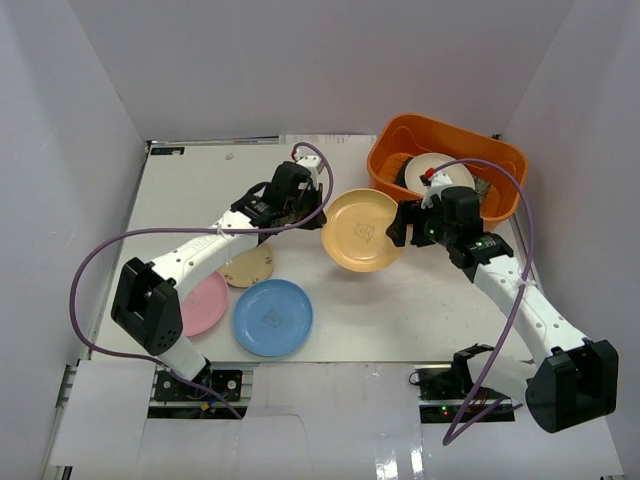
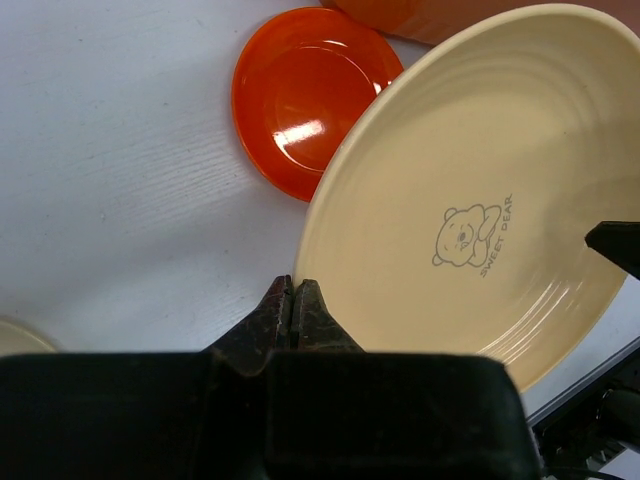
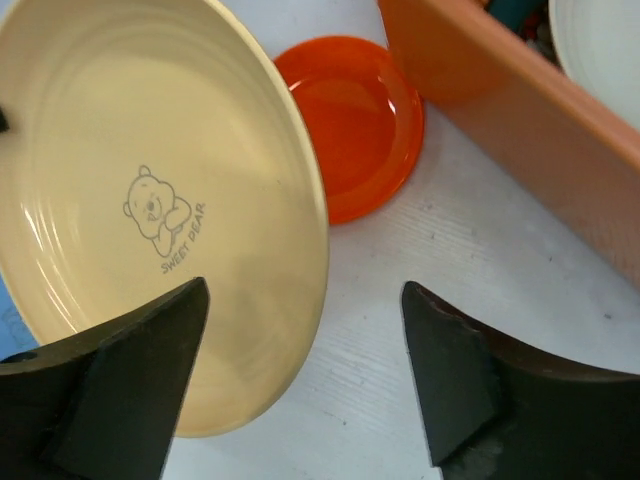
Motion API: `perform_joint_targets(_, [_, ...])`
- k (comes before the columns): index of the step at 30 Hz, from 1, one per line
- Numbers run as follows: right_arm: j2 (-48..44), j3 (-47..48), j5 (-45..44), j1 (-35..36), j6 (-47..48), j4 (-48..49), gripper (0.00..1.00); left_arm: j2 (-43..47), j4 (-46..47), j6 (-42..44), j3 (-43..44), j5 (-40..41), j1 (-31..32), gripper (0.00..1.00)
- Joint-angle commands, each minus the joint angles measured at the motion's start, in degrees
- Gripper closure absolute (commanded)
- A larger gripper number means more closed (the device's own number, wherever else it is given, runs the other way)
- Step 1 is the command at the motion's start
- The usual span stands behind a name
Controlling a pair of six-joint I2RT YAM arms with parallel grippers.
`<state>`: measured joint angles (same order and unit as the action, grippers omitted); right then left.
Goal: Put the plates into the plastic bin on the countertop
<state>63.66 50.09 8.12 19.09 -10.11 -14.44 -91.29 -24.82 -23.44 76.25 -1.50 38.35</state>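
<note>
My left gripper [image 1: 318, 222] is shut on the left rim of the yellow-orange plate [image 1: 363, 230] and holds it above the countertop [image 1: 420, 300]. In the left wrist view the jaws [image 2: 293, 290] meet at the plate's edge [image 2: 480, 200]. My right gripper [image 1: 398, 228] is open at the plate's right side. In the right wrist view the plate's rim [image 3: 150, 200] lies between its spread fingers [image 3: 300, 300]. The orange plastic bin [image 1: 395, 150] stands at the back right and holds a cream plate [image 1: 440, 172]. A red plate [image 3: 355, 120] lies on the countertop below the yellow-orange one.
A blue plate [image 1: 273, 317], a pink plate [image 1: 203, 303] and a small beige patterned plate [image 1: 250, 265] lie on the left near my left arm. White walls close in the countertop on three sides. The bin's wall [image 3: 520, 100] is just behind my right gripper.
</note>
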Motion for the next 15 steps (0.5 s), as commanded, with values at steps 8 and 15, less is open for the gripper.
perform_joint_targets(8, [1.3, 1.1, 1.9, 0.3, -5.5, 7.1, 0.92, 7.3, 2.3, -0.9, -1.5, -0.6, -0.3, 0.85])
perform_joint_targets(15, [8.6, 16.3, -5.9, -1.9, -5.9, 6.9, 0.92, 17.3, 3.7, 0.2, -7.0, -2.1, -0.2, 0.06])
